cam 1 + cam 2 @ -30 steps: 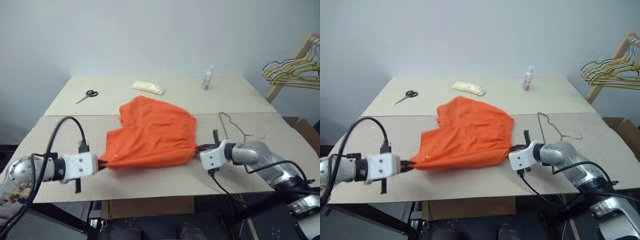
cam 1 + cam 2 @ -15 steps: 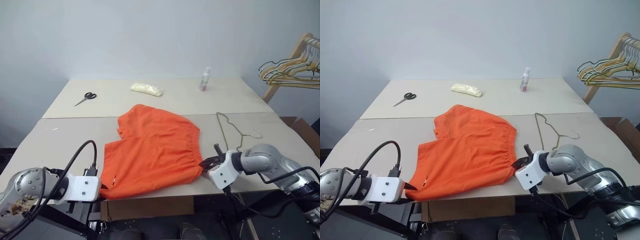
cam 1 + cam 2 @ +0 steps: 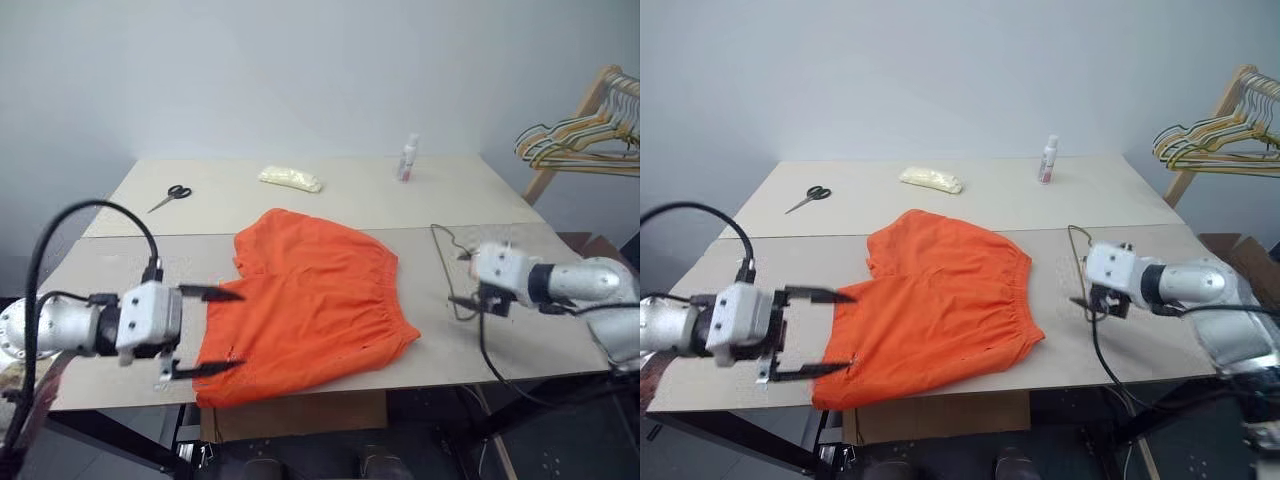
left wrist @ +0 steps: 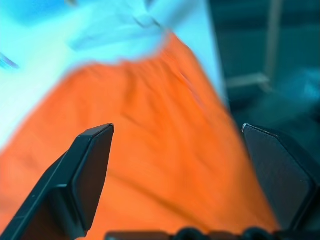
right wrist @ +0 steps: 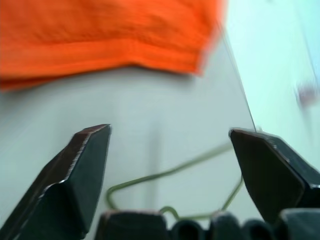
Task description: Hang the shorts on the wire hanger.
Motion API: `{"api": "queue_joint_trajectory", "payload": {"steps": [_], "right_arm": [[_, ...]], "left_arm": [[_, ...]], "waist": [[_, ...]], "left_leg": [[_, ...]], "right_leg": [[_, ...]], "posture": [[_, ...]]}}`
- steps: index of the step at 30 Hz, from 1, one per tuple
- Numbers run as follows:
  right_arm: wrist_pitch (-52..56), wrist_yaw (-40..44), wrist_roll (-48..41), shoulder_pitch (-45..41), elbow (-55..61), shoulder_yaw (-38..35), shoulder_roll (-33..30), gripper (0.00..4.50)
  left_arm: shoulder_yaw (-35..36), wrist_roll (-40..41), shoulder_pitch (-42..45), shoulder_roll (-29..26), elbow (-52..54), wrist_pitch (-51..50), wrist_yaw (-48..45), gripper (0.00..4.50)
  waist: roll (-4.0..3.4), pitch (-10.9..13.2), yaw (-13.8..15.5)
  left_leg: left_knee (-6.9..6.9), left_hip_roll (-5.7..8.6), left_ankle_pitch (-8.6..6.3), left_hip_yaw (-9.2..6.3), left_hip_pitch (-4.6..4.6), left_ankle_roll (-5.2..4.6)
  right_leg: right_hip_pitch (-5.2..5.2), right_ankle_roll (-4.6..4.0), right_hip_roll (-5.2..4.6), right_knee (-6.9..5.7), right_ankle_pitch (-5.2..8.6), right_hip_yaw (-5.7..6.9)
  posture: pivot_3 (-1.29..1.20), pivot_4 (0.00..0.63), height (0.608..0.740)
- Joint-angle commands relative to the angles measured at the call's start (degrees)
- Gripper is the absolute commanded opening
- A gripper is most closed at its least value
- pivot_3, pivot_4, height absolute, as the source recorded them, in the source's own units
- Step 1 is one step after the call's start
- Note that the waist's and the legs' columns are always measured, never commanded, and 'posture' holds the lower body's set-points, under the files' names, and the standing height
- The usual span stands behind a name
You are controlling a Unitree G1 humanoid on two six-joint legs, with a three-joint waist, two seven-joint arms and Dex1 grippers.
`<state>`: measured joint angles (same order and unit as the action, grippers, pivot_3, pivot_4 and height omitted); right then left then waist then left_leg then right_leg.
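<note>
No legible text, label or number anywhere.

Shorts (image 3: 310,300) left of wire hanger (image 3: 446,262)

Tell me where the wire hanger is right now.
In the head views the wire hanger lies flat on the table's right side, just right of the shorts, with the open right gripper over it.
</note>
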<state>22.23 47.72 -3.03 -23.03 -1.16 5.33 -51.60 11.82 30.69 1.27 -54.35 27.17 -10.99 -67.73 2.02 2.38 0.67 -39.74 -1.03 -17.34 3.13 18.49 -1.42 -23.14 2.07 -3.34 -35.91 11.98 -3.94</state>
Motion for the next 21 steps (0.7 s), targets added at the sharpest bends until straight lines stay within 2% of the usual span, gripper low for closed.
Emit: {"api": "queue_joint_trajectory", "payload": {"steps": [1,5,8,21], "right_arm": [[20.46,-9.56,-3.04,-6.45,-2.64,-5.78,7.84,4.45],[28.43,-14.83,-3.47,-10.55,-8.66,-7.31,14.68,4.45],[29.83,-17.68,-2.67,-13.36,-15.02,-7.37,17.04,4.45],[31.27,-16.11,-3.99,-15.82,-27.04,-6.15,19.00,4.45]], "left_arm": [[-3.70,-1.89,5.13,2.83,0.31,-0.94,4.40,4.50],[-6.96,-1.81,9.45,6.13,-0.25,-2.08,6.03,4.50],[-8.14,-0.69,10.45,7.02,0.00,-1.93,4.47,4.50],[-8.54,0.48,9.54,7.35,0.62,-1.66,2.49,4.50]], "waist": [[-0.04,-0.01,-0.09],[-0.06,-0.04,0.09],[-0.06,-0.06,0.09],[-0.08,-0.07,-0.58]], "left_leg": [[0.02,0.03,0.00,0.00,0.08,0.00],[0.02,0.09,0.00,-0.08,0.36,0.00],[-0.05,0.18,0.00,-0.09,1.10,0.01],[-0.02,0.17,-0.01,-0.11,1.30,-0.01]], "right_leg": [[0.00,0.10,0.01,-0.01,-0.07,-0.05],[-0.37,-0.09,0.02,0.04,-0.46,0.03],[-1.10,-0.05,-0.04,0.05,-0.55,0.02],[-1.15,0.01,-0.03,0.26,-0.56,0.04]], "posture": [[0.09,0.000,0.740],[0.09,0.000,0.740],[0.08,0.000,0.740],[0.10,0.000,0.740]]}}
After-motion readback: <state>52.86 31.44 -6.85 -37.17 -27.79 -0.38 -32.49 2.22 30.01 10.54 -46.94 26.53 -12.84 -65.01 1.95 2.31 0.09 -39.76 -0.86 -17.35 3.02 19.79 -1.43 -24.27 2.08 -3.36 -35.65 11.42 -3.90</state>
